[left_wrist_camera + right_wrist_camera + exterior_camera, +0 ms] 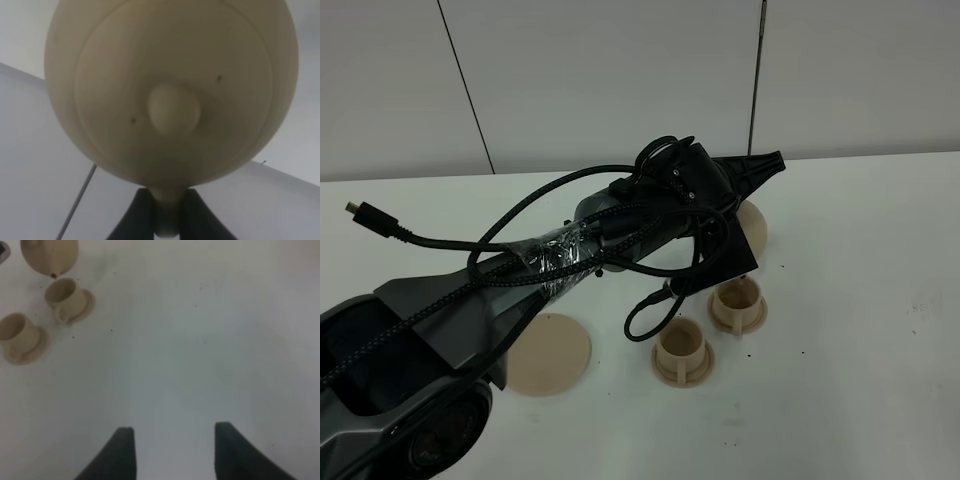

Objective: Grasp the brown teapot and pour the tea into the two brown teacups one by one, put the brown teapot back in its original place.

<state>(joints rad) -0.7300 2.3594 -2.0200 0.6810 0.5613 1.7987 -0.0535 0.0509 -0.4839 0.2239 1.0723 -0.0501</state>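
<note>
My left gripper point(167, 222) is shut on the loop handle of the brown teapot point(170, 85), whose lid and knob fill the left wrist view. In the high view the left arm reaches across the middle and hides most of the teapot point(753, 228), which hangs in the air just behind the farther teacup point(738, 303). The nearer teacup point(683, 352) stands beside it on its own saucer. In the right wrist view the teapot's point(49, 255) spout points down just above one cup point(65, 296); the other cup point(17, 335) stands next to it. My right gripper point(172, 450) is open and empty over bare table.
The flat tan disc point(550, 353) lies bare on the white table point(860, 330), left of the cups and partly under the left arm. Loose black cables point(440, 245) run along that arm. A white wall stands behind the table.
</note>
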